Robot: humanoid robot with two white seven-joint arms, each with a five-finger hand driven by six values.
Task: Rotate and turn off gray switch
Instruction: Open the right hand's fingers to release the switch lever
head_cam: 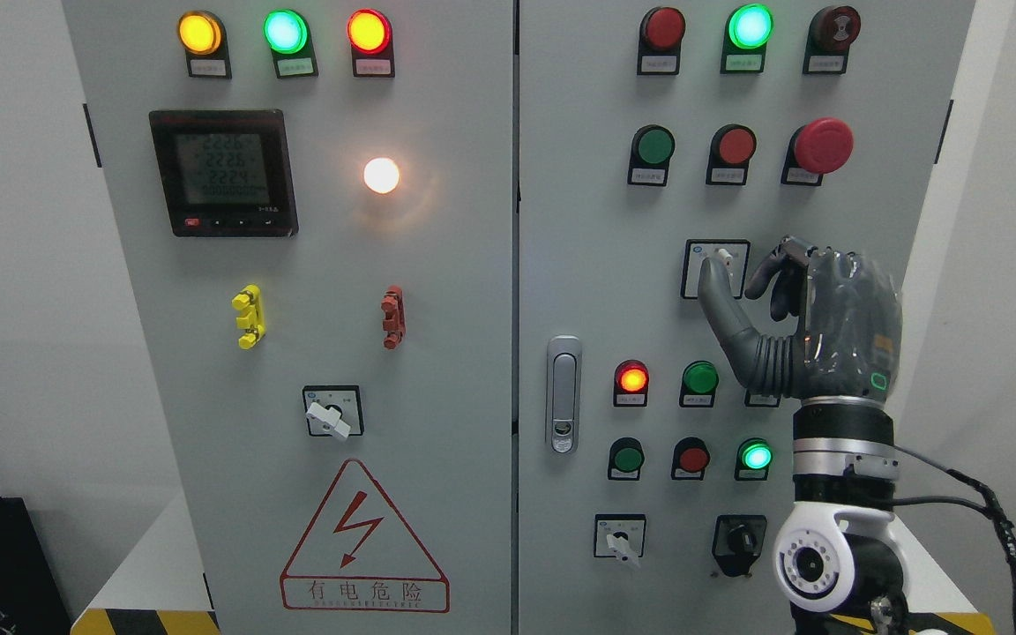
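Pinch the gray switch (pixel 721 262), at two o'clock on the cabinet's right door (pixel 587 291), squarely between right hand (pixel 812 322) thumb and curled fingers (pixel 781 278) now just to the right of it, then twist smoothly.

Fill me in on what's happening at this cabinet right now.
The robot's right hand is raised at the right door of the electrical cabinet, reaching for the gray switch in its square plate. The thumb lies against the knob while the other fingers curl just beside it, so a full grasp isn't clear yet. Several indicator lamps are lit, including a green lamp at the top. The left arm is out of view.
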